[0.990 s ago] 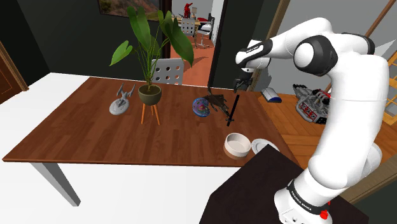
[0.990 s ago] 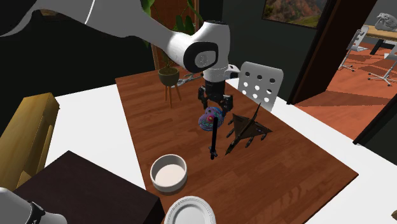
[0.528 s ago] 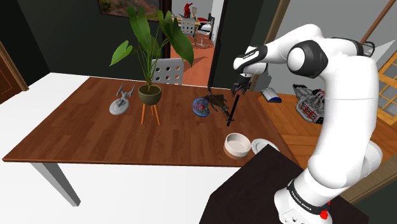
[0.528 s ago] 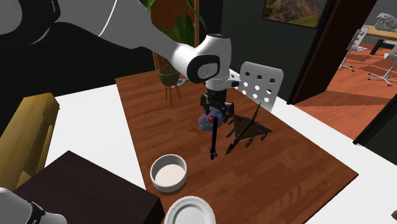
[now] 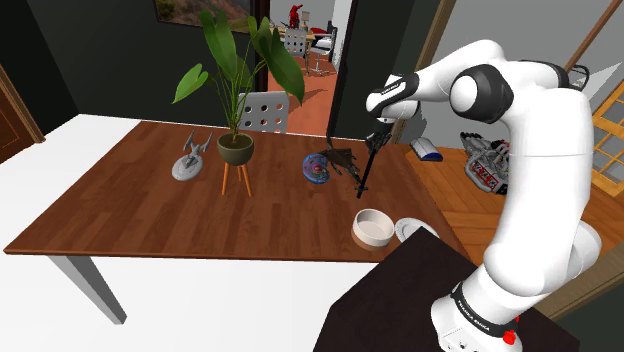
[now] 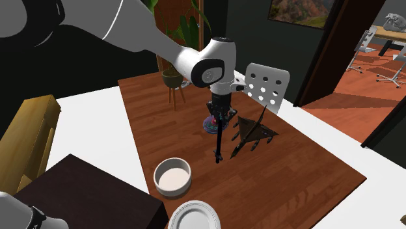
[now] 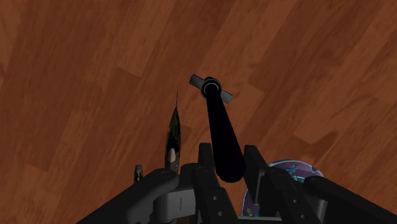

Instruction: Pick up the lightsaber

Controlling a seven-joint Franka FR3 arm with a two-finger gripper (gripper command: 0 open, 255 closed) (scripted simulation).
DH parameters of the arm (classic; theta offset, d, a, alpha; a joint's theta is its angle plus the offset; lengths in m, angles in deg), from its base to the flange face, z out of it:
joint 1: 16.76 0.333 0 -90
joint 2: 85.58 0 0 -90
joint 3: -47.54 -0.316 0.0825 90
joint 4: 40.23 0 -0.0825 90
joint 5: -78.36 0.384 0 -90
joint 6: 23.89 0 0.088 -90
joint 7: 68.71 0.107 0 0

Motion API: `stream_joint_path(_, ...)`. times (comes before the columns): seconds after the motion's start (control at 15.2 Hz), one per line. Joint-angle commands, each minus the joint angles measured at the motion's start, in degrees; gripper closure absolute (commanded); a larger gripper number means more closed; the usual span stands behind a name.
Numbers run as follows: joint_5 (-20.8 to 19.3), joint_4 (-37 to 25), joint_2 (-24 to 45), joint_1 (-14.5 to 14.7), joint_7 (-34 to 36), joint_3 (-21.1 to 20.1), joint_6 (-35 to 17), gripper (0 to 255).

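Observation:
The lightsaber (image 5: 365, 173) is a thin black rod standing nearly upright on the brown table (image 5: 140, 210), beside a dark spiky model (image 5: 343, 160). My gripper (image 5: 374, 144) comes down on its upper end. Seen from the wrist, the two black fingers (image 7: 205, 160) clasp the lightsaber (image 7: 220, 127), whose far end carries a short cross piece close to the wood. In the second exterior view the gripper (image 6: 219, 113) is shut on the top of the lightsaber (image 6: 219, 140), whose lower tip is at the tabletop.
A round blue-purple disc (image 5: 318, 168) lies right beside the gripper. A white bowl (image 5: 372, 226) and a plate (image 5: 410, 229) sit near the stand. A potted plant (image 5: 238, 150) and a grey spaceship model (image 5: 187, 160) stand further along. A white perforated chair (image 6: 267, 88) is behind the table.
The gripper came down from above the lightsaber onto its upper end, and the fingers closed on it. The lightsaber itself has not visibly moved.

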Motion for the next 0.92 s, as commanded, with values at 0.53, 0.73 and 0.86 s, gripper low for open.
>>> stream_joint_path(0.53, -0.53, -0.61, -1.61, 0.17, 0.25, 0.37, 2.21, 255)
stream_joint_path(0.73, -0.92, -1.17, -2.83, 0.33, 0.48, 0.62, 3.96, 255)
stream_joint_path(0.86, -1.17, -1.61, -3.60, 0.42, 0.62, 0.77, 5.15, 255)
